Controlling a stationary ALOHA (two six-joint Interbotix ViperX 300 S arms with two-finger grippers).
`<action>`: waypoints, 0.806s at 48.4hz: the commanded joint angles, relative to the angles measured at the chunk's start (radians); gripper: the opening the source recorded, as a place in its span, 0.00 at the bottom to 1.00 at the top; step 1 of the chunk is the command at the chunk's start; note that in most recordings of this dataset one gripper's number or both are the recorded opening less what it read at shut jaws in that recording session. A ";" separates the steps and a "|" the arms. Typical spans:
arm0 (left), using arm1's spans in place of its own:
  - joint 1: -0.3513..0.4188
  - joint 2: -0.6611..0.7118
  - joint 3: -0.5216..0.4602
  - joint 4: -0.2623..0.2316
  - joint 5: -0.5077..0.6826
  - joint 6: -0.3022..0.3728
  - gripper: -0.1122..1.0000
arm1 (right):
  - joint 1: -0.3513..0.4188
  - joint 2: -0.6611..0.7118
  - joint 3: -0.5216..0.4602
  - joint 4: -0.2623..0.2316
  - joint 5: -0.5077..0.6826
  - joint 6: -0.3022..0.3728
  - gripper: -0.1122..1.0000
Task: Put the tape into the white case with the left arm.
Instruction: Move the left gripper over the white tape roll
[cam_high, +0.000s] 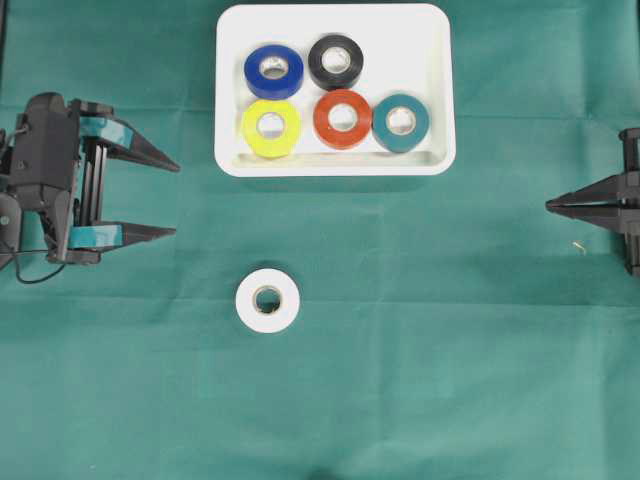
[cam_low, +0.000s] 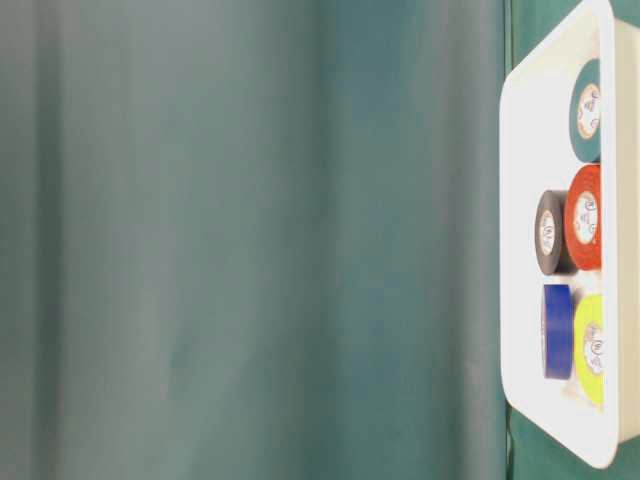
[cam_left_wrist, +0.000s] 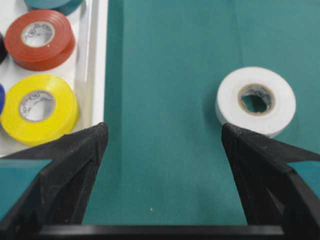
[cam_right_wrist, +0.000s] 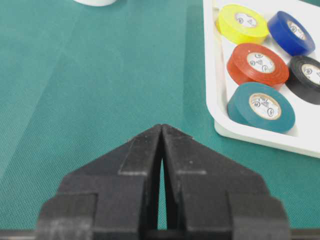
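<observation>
A white tape roll (cam_high: 268, 301) lies flat on the green cloth, below the white case (cam_high: 430, 90); the left wrist view has the roll (cam_left_wrist: 256, 101) just beyond my right fingertip. The case holds blue (cam_high: 274, 71), black (cam_high: 336, 61), yellow (cam_high: 271, 128), red (cam_high: 343, 118) and teal (cam_high: 401, 122) rolls. My left gripper (cam_high: 176, 198), with teal bands, stands open at the left edge, empty, well left of the white roll. My right gripper (cam_high: 550, 205) is shut at the right edge, holding nothing.
The case (cam_low: 520, 300) shows at the right of the table-level view against a green backdrop. Green cloth (cam_high: 450, 350) covers the whole table. In the right wrist view the case's rim (cam_right_wrist: 260, 135) lies ahead and right of the shut gripper (cam_right_wrist: 162, 127).
</observation>
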 joint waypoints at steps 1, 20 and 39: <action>-0.014 0.012 -0.025 -0.003 -0.011 0.000 0.95 | 0.000 0.005 -0.011 -0.002 -0.012 0.000 0.02; -0.054 0.147 -0.087 -0.003 -0.009 0.005 0.95 | 0.000 0.006 -0.011 -0.002 -0.012 0.000 0.02; -0.063 0.255 -0.143 -0.002 -0.009 0.005 0.94 | 0.000 0.006 -0.011 -0.002 -0.012 0.000 0.02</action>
